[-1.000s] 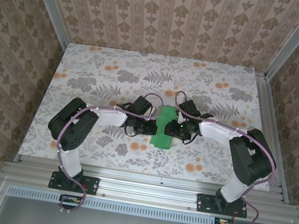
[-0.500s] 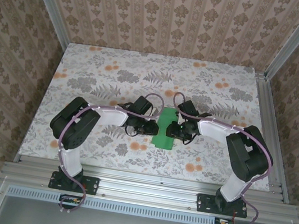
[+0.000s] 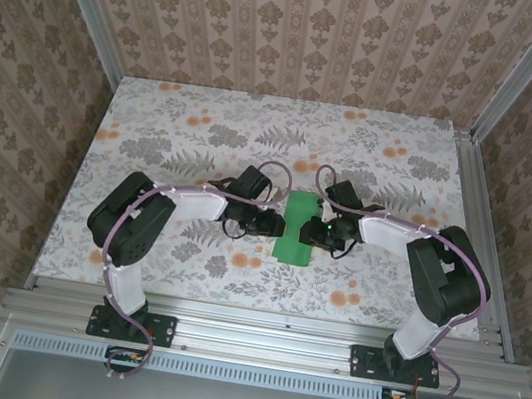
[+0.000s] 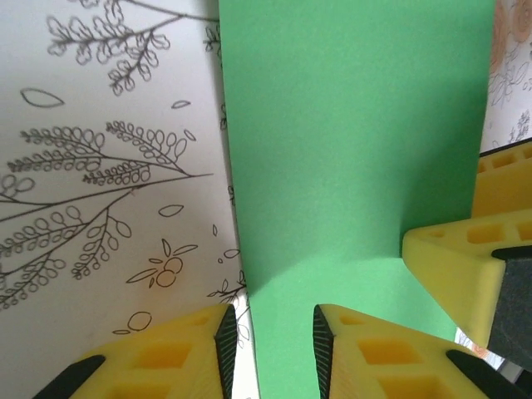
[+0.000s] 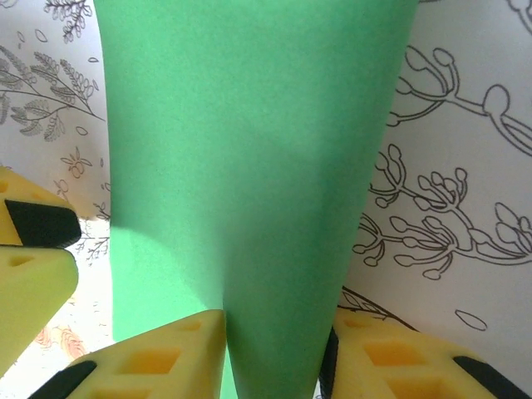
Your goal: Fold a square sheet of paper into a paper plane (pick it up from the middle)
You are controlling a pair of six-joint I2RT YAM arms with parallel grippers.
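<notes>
While left end effector [image 4: 275, 322] and right end effector [image 5: 273, 324] straddle the folded green paper sheet [image 3: 294, 247], I see both parted. Probably squaring it.

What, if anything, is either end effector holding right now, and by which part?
The left end effector stands open astride the green paper's edge, holding nothing. The paper fills the right end effector's gap; whether it grips cannot be told.

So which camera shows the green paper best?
Top external: the paper shows as a narrow strip with both ends in frame. The left wrist view gives a close flat patch of it, the right wrist view a narrowing stretch; both cut off its ends.
</notes>
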